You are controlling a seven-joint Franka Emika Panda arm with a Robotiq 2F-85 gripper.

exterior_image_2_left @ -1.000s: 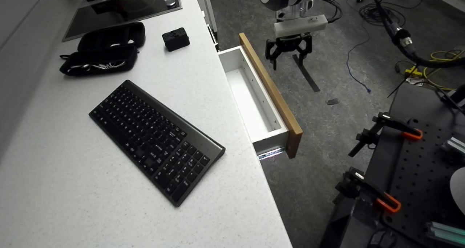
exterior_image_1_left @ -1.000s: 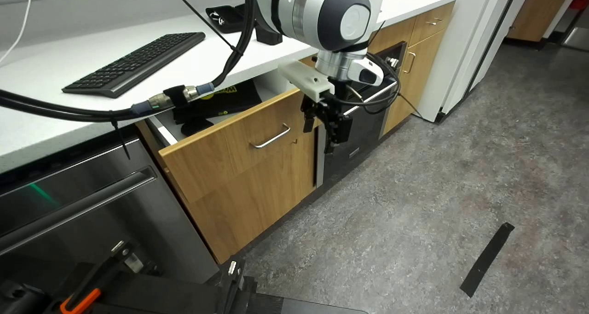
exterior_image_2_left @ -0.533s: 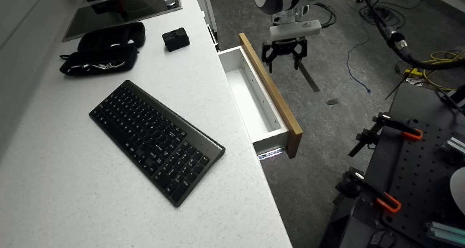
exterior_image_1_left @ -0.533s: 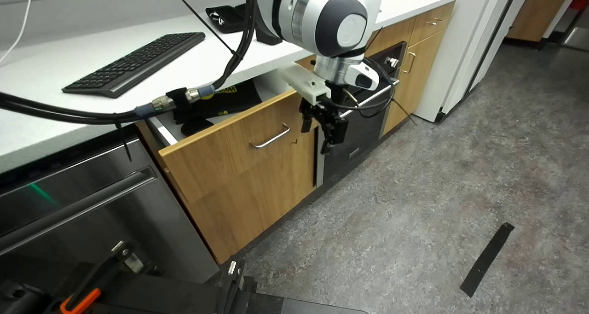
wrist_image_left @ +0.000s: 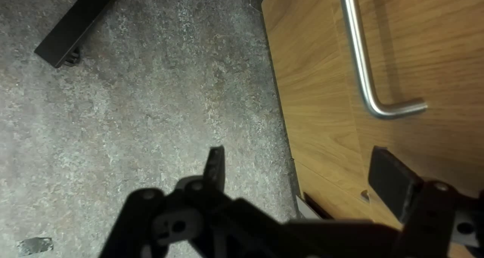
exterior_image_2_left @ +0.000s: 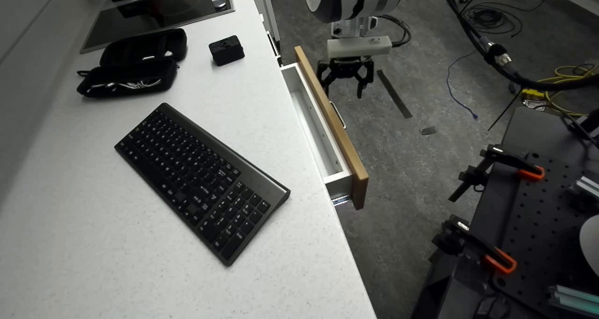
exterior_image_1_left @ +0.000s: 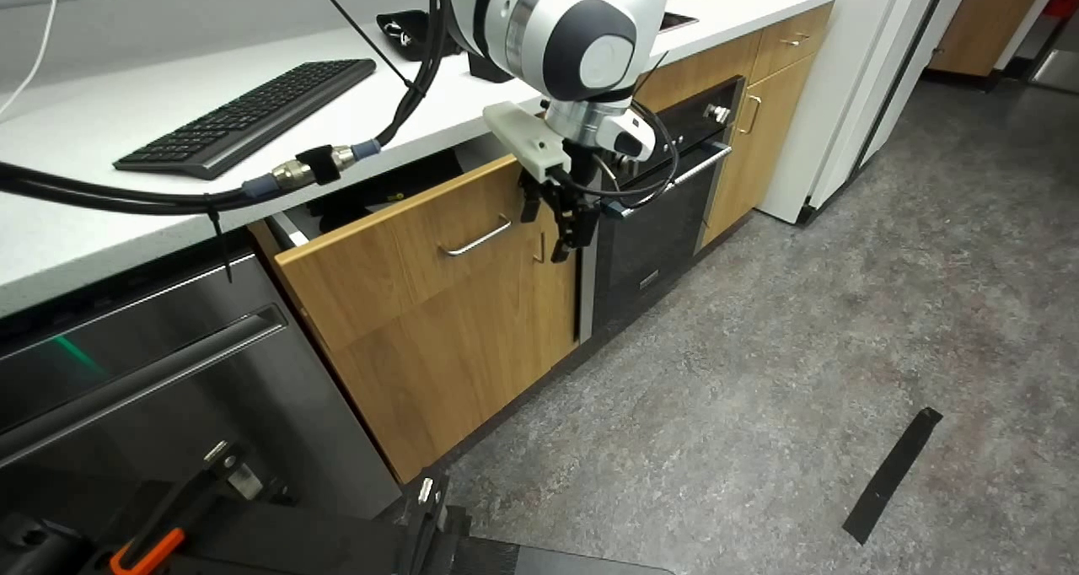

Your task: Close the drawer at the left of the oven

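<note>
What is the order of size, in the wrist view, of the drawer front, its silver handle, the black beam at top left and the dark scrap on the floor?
Largest: the drawer front, though the picture's edge cuts it off.
Next: silver handle and black beam, too alike in area to rank.
Smallest: the dark scrap.

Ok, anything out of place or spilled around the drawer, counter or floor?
No spill or damage shows. The keyboard lies slantwise on the counter; a dark strip and a small scrap on the floor look like leftovers. The drawer is partly open, but closing it is the job.
</note>
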